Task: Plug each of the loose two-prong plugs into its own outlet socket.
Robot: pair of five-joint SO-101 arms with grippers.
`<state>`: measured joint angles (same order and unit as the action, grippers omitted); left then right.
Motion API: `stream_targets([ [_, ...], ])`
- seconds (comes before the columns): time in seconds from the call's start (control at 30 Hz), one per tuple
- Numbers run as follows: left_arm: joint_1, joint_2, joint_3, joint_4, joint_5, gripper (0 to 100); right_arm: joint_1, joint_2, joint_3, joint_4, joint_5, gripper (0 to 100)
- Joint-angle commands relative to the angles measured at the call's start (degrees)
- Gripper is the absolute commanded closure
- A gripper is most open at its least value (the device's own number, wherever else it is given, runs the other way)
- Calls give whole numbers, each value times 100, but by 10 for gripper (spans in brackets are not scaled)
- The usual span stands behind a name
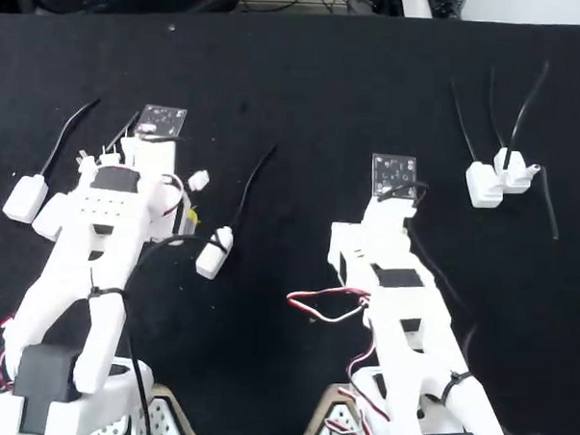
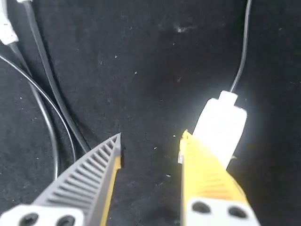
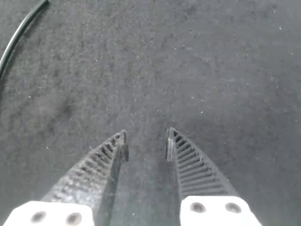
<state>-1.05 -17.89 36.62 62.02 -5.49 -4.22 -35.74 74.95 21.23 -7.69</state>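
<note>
Left gripper (image 2: 150,136): my jaws stand apart.
Plug (image 2: 221,125): white, partly hidden behind my yellow finger (image 2: 202,165).
Right gripper (image 3: 146,133): my jaws stand apart.
Wrist board (image 1: 162,121): markings too small to read.

One white plug (image 1: 23,198) with a black cord is noted lying flat near the left edge of the table (image 1: 306,74). A second plug (image 1: 214,253) is left of centre. Two white corded pieces (image 1: 494,180) are recorded touching near the far right corner.
</note>
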Motion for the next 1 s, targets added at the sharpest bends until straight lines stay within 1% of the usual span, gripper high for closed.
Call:
stream_targets([
  [0.0, 31, -53, -48, -26, -62, 801, 114, -207, -277, -123, -53, 871],
  [0.07, 163, -53, -259, 343, -70, 801, 114, -198, -277, -123, -53, 871],
  [0.2, 804, -53, -796, 1371, -97, 802, 114, -189, -277, -123, -53, 871],
  [0.3, 1297, -53, -1051, 1776, -105, 802, 114, -180, -277, -123, -53, 871],
  [0.4, 1754, 0, -1068, 1723, -105, 802, 114, -180, -277, -123, -53, 871],
  [0.47, 1895, 18, -848, 1398, -105, 802, 114, -180, -277, -123, -53, 871],
  [0.53, 1895, 18, -435, 897, -132, 802, 114, -180, -277, -123, -53, 871],
  [0.63, 1578, 18, 127, 308, -580, 802, 114, -189, -268, -123, -53, 871],
  [0.73, 927, -35, 418, -114, -932, 802, 114, -198, -277, -123, -53, 871],
  [0.87, 31, -44, 268, -281, -1116, 802, 114, -198, -277, -123, -53, 871],
  [0.97, -391, -44, 4, -246, -1116, 802, 105, -198, -277, -123, -53, 871],
])
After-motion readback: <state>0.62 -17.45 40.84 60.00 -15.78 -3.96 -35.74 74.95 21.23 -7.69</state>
